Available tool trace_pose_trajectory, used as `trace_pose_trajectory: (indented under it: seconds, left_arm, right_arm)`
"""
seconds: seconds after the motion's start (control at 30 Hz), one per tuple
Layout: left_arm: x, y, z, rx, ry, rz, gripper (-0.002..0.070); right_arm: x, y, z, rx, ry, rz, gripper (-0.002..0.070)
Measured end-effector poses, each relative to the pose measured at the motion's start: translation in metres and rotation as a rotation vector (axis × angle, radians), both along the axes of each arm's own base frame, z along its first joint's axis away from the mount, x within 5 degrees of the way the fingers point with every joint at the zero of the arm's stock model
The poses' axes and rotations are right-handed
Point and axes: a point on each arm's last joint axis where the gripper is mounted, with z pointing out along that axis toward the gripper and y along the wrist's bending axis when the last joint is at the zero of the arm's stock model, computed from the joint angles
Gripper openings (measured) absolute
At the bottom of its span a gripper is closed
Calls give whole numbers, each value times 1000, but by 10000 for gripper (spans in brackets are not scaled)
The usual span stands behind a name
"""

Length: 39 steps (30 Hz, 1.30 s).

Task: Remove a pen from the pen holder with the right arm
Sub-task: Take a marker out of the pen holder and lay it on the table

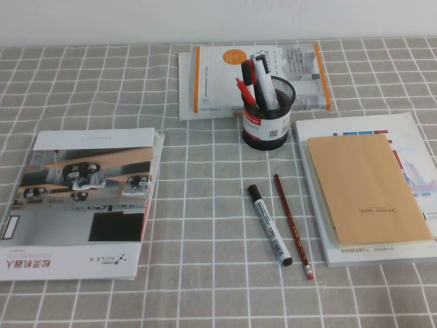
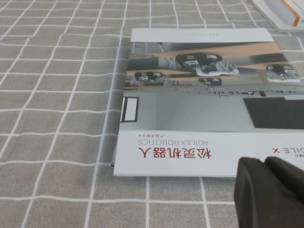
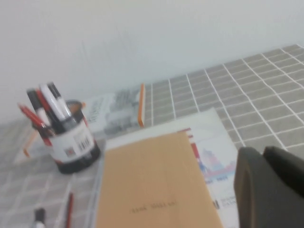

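Your pen holder (image 1: 265, 121) stands upright on the checked cloth (image 1: 205, 205), far side, with several pens (image 1: 254, 80) in it. Your right gripper (image 3: 262, 153), jaws together and empty, hangs above the tan notebook (image 1: 365, 188), well apart from the holder. Your left gripper (image 2: 264, 164), likewise closed on nothing, hovers over the brochure (image 2: 199, 95). 1 marker (image 1: 270, 224) and 1 pencil (image 1: 293, 227) lie beside the notebook.

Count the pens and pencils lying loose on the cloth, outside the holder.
2. The marker lies in front of the holder; the pencil lies just right of it. None looks hidden. The left pincer, shut, hangs by the brochure; the right pincer, shut, hangs by the notebook.
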Motion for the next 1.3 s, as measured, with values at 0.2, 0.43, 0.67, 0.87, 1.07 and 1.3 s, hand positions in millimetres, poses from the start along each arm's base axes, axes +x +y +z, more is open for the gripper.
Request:
trace_pose_trajectory:
  seconds: [0.2,0.43,0.67,0.87,1.07,1.3]
  left_arm:
    - [0,0,0,0,0,0,-5]
    - [0,0,0,0,0,0,-5]
    - [0,0,0,0,0,0,-5]
    - [0,0,0,0,0,0,-5]
    - [0,0,0,0,0,0,-5]
    - [0,0,0,0,0,0,-5]
  right_arm:
    - [0,0,2,156,-16,3,-13]
    - [0,0,3,203,-21,3,-13]
    - [0,7,8,219,101,60,-13]
    - [13,15,51,142,276,141,-12]
    - [40,20,75,-9,420,210,-13]
    - [90,31,95,-93,530,349,-13]
